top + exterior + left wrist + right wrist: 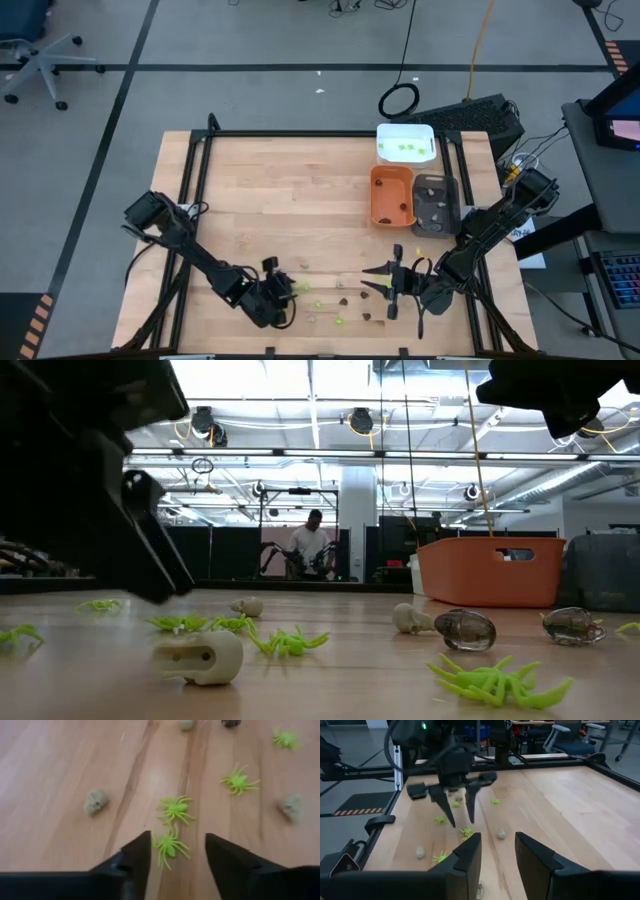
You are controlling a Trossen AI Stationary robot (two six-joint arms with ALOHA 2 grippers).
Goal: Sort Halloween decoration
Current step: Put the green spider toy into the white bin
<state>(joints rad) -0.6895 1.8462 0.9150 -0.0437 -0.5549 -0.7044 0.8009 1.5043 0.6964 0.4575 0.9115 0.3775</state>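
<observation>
Left tool (175,855) spread, straddling a green spider (169,845) lying lengthwise between the fingers; right tool (497,852) parted, empty, farther off.

Overhead looks straight down; low camera level — both share table (280,190).

Light: bright, even, from ceiling strip lamps (300,455); glare on them in the low view
Shadows: soft, faint on the bench (270,200)
Focus: left wrist view blurred; near spiders (495,682) soft in the low view
</observation>
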